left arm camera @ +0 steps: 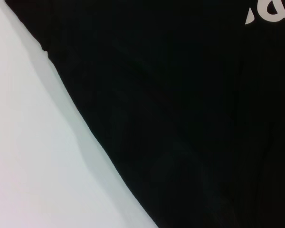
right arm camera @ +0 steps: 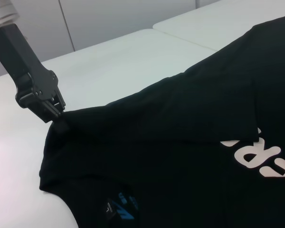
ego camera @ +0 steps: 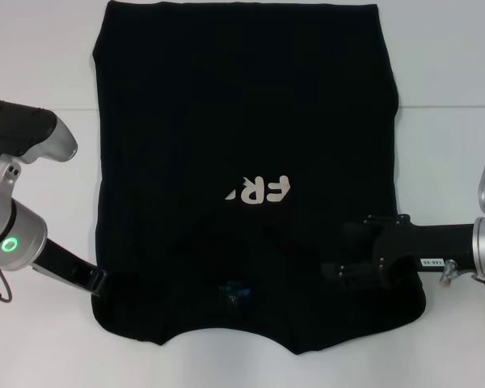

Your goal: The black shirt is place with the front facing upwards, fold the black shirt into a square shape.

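Black shirt (ego camera: 242, 145), white lettering (ego camera: 260, 191), blue neck label (ego camera: 234, 289), white table (ego camera: 40, 65)

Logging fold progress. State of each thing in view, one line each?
black shirt: flat on the table, sleeves folded in, "FREE!" print partly covered.
neck label: showing at the collar, near the robot.
left gripper: closing on the shirt's near left corner.
right gripper: low over the near right part of the shirt.
white table: shirt lying across it.
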Action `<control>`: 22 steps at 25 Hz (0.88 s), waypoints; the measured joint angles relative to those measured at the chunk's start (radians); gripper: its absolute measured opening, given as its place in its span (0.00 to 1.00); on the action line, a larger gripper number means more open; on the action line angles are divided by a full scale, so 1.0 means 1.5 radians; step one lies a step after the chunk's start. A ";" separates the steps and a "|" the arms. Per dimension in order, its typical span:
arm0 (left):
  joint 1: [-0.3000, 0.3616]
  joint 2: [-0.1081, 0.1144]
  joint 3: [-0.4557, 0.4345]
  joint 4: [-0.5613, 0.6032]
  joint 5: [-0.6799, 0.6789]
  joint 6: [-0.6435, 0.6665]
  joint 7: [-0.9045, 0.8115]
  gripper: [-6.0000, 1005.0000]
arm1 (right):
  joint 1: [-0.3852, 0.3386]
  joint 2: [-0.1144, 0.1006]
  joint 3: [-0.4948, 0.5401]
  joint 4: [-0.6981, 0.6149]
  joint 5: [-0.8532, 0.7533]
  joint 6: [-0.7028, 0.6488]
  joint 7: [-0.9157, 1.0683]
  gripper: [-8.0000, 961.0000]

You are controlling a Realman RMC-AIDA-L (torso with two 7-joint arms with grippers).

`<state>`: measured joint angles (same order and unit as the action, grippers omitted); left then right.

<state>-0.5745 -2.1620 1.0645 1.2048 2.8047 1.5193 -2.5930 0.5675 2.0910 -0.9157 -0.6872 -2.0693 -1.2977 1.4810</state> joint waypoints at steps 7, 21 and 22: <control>0.003 0.000 -0.025 0.000 -0.005 -0.002 -0.003 0.03 | 0.000 0.000 0.003 -0.004 0.000 -0.004 0.031 0.95; 0.025 0.008 -0.203 -0.036 -0.035 -0.010 0.114 0.02 | 0.040 -0.085 0.006 -0.216 -0.176 -0.157 0.598 0.95; 0.025 0.011 -0.214 -0.042 -0.041 -0.010 0.123 0.02 | 0.055 -0.090 0.011 -0.222 -0.213 -0.179 0.642 0.95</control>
<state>-0.5377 -2.1451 0.7428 1.1420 2.7430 1.5046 -2.4080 0.6506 1.9558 -0.8988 -1.0208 -2.3893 -1.5661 2.4443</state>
